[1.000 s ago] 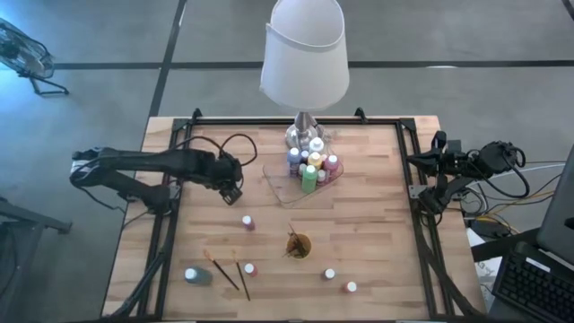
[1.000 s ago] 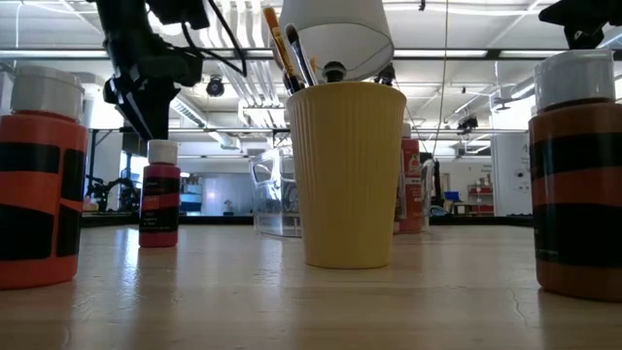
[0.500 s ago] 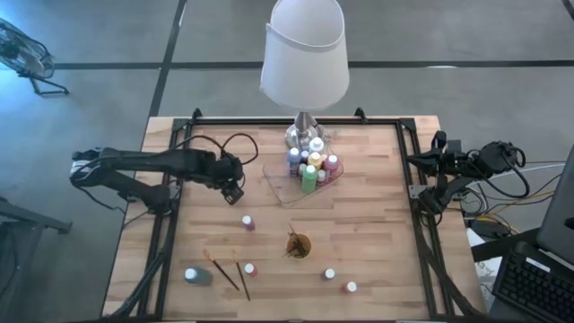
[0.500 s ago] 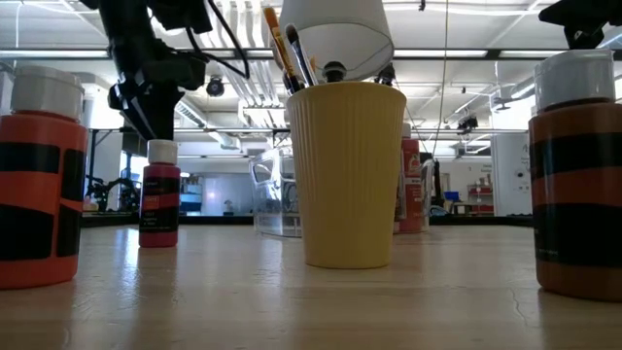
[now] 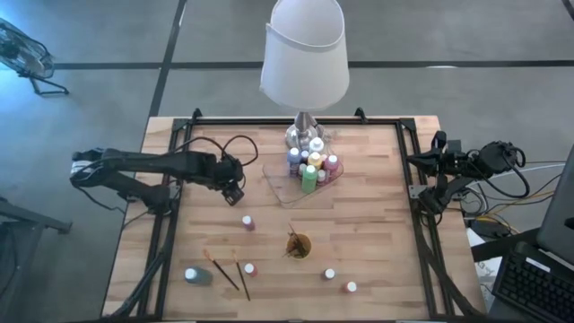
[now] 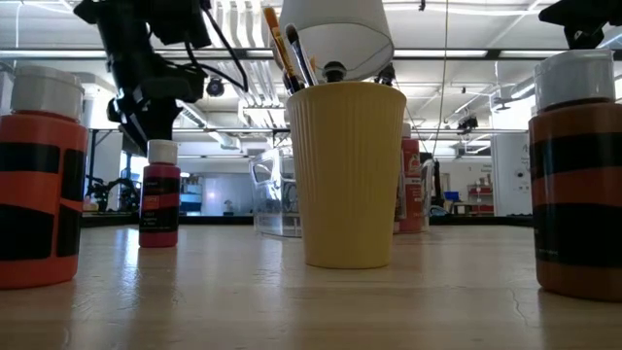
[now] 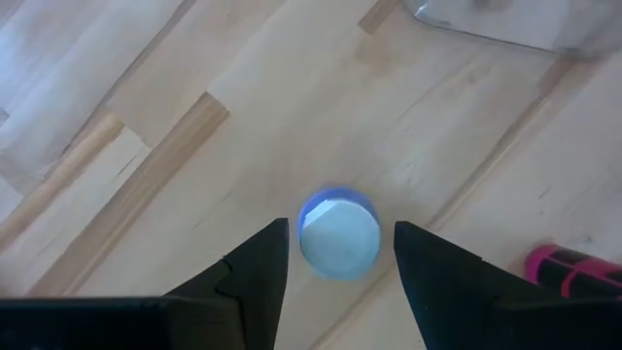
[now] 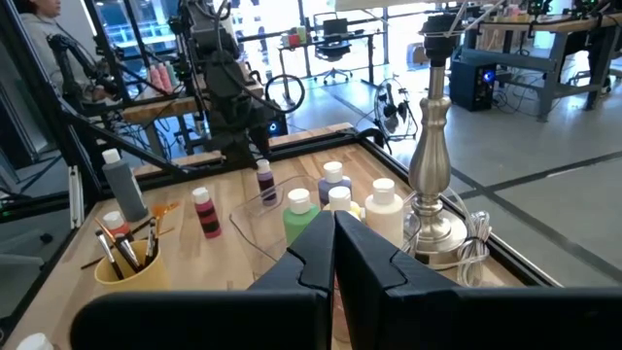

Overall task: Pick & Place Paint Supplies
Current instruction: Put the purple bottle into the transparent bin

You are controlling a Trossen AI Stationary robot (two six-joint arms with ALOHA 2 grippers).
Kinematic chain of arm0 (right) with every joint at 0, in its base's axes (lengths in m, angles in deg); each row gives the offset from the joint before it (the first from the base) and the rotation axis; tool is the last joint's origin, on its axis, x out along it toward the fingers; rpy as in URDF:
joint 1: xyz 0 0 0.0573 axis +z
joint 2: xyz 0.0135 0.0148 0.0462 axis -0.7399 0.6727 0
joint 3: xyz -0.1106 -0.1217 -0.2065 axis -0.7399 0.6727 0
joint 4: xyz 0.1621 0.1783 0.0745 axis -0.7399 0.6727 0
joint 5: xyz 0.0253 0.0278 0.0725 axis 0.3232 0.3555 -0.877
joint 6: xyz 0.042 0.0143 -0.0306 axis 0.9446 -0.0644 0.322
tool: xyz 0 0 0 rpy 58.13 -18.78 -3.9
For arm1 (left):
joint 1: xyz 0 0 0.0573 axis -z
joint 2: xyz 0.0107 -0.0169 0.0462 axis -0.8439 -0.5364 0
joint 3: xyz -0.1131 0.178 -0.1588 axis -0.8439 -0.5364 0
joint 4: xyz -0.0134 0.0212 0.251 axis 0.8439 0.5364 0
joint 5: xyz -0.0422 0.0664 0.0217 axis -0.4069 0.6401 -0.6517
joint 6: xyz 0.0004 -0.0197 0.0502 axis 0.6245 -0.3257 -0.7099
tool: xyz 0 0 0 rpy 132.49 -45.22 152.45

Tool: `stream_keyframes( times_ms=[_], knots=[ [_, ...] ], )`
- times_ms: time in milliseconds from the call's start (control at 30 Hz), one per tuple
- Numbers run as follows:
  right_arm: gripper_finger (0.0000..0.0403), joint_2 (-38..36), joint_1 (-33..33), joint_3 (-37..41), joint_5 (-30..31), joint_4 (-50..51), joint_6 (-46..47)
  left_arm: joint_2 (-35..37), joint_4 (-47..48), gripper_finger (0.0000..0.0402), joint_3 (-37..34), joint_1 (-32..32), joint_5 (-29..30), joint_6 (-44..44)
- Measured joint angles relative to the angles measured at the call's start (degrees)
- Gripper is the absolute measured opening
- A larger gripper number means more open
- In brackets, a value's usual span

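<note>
Where the left gripper [image 7: 335,267] hangs with fingers spread, a small paint bottle [image 7: 338,233] stands upright between them on the wooden table [image 7: 146,117], showing a white cap rimmed in blue. The right gripper [image 8: 333,255], fingers pressed together, waits at the table's right edge.

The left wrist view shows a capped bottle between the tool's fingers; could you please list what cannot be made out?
- Left wrist view: the bottle shows only its cap, which hides its sides and label.
- Same view: the clear tray and a pink bottle are cut off by the edges.
- High view: the left tool covers that bottle.
</note>
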Motion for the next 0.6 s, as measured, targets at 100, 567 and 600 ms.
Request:
stream_keyframes(
  times_ms=[100, 567, 600],
  knots=[
    [0.0008, 0.0, 0.0, 0.0, -0.01, 0.0, 0.0, 0.02, -0.71, 0.0193, -0.41, -0.18, -0.22, -0.27],
    [0.0008, 0.0, 0.0, 0.0, -0.02, 0.0, 0.0, 0.0, -1.04, 0.0193, -0.64, -0.49, -0.97, -1.17],
    [0.0008, 0.0, 0.0, 0.0, 0.0, 0.0, 0.0, 0.02, -1.06, 0.0193, -0.64, -0.49, -0.89, -1.19]
  ],
)
